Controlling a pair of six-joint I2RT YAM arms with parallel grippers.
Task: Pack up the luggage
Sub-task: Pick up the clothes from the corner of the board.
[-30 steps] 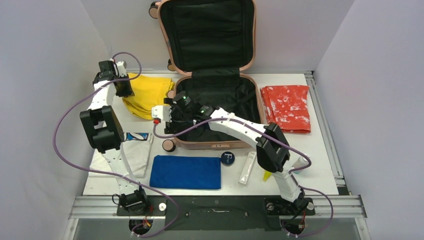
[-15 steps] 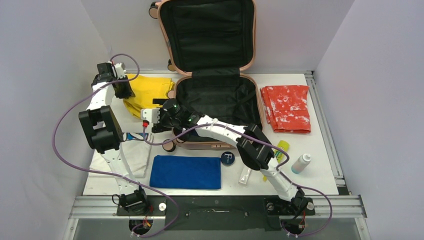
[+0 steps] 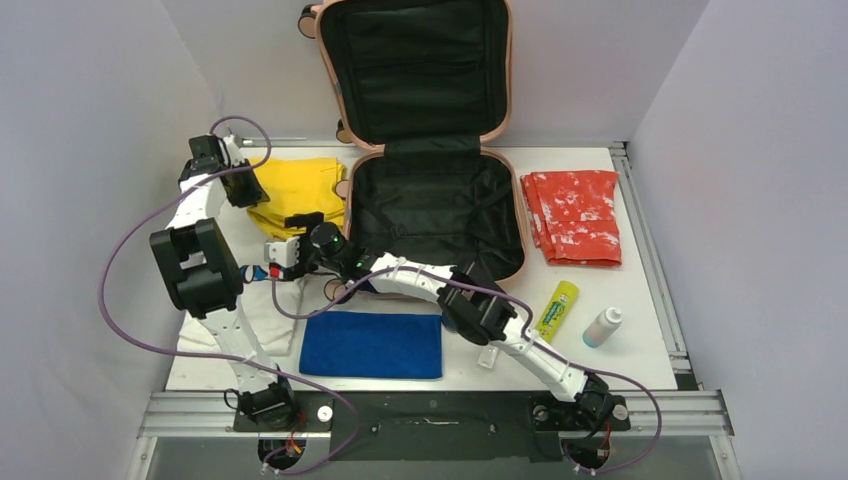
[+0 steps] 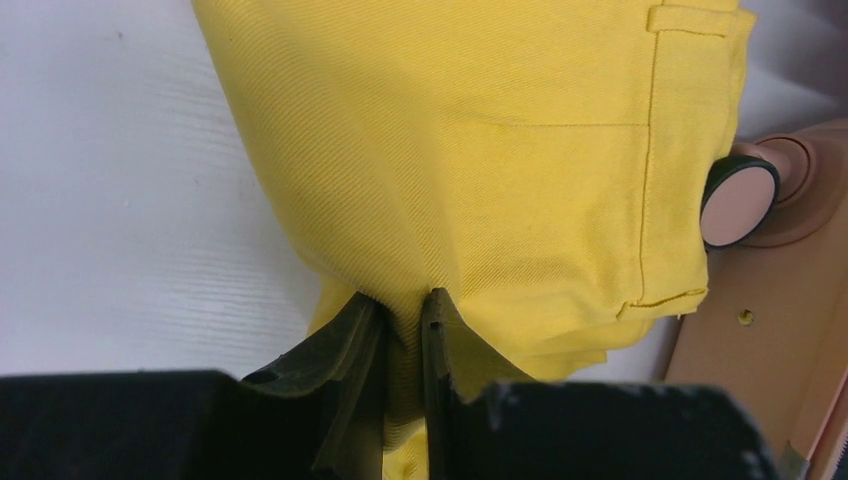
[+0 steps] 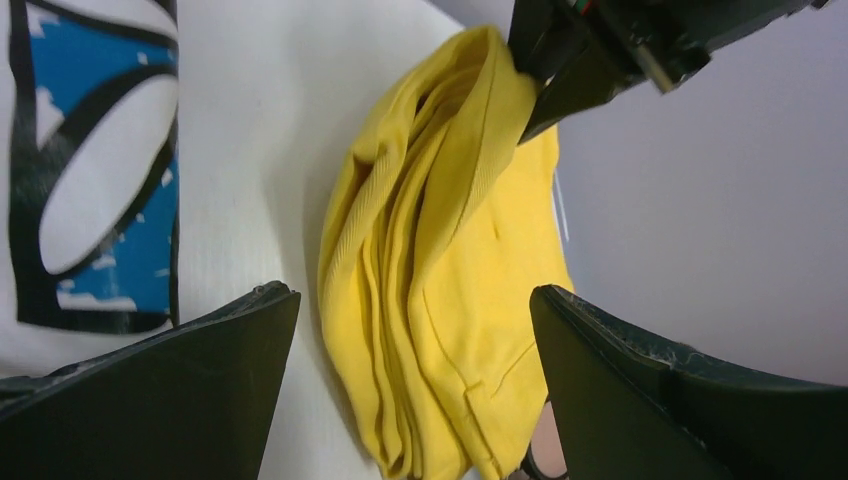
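Left pincer (image 4: pixel 400 300) nipping a yellow garment (image 3: pixel 300 190) beside the open luggage (image 3: pixel 440 200).

The peach-pink luggage lies at the back middle of the bench (image 3: pixel 640 300), its lid propped upright against the rear wall and its black lining bare. The yellow garment lies just left of it, near one wheel (image 4: pixel 738 200). The left pincer is closed narrow on a raised fold at the garment's far-left edge. The right pincer (image 5: pixel 412 293) is spread wide and holds nothing, pointing at the garment's near edge, above a white cloth with a blue print (image 5: pixel 90 170). A blue towel (image 3: pixel 370 345) lies in front, a red patterned cloth (image 3: pixel 575 215) to the right.
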